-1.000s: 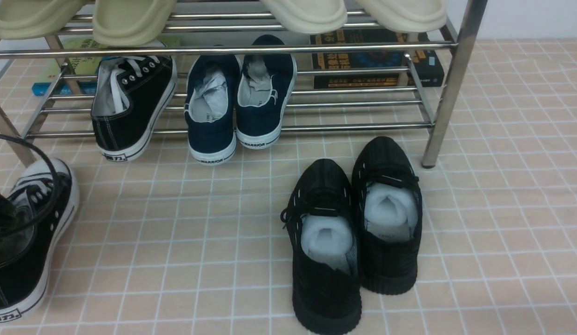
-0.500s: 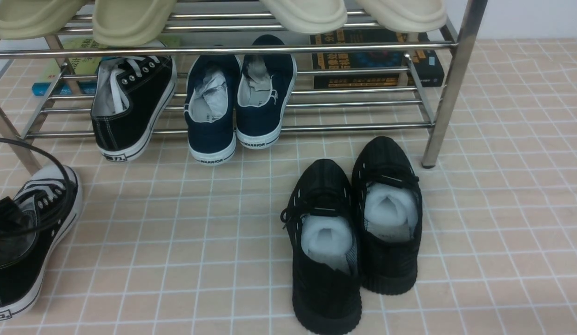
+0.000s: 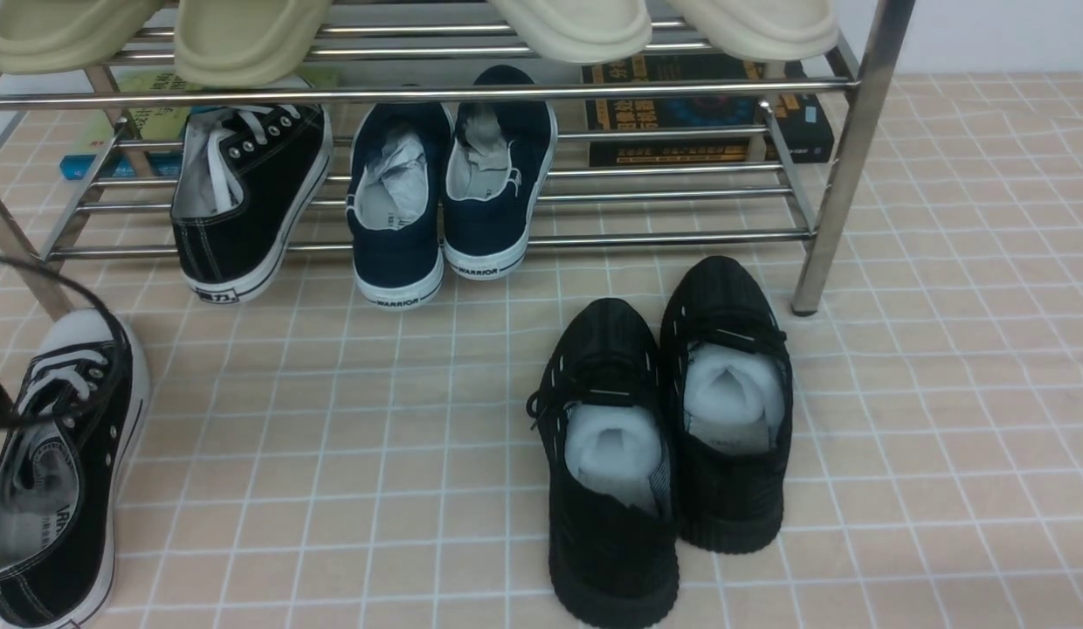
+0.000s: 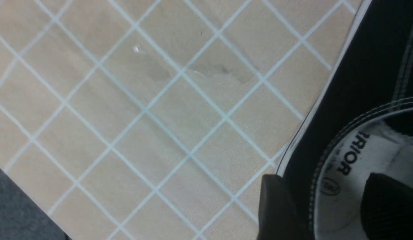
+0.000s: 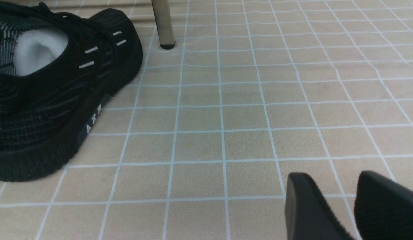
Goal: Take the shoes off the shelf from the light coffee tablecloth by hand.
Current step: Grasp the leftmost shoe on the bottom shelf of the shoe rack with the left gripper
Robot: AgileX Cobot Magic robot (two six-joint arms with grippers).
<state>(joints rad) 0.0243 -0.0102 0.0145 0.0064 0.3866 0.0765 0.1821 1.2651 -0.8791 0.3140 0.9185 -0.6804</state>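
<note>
**One sneaker on the cloth, one on the shelf**

We see one black canvas sneaker (image 3: 57, 472) lying on the light coffee tablecloth (image 3: 332, 437) at front left. Our left tool (image 4: 324, 180) stands wide, fingers (image 4: 276, 210) straddling its heel collar without pinching. Its mate (image 3: 244, 196) sits on the shelf (image 3: 681, 236), bottom tier. Our right tool (image 5: 331, 178) hangs slightly parted, holding nothing.

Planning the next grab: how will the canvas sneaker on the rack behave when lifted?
The sneaker probably lifts stiffly, since its thick rubber sole looks rigid. The canvas collar looks soft and may fold. It lies tilted on the rack, so a push could slide it.
</note>
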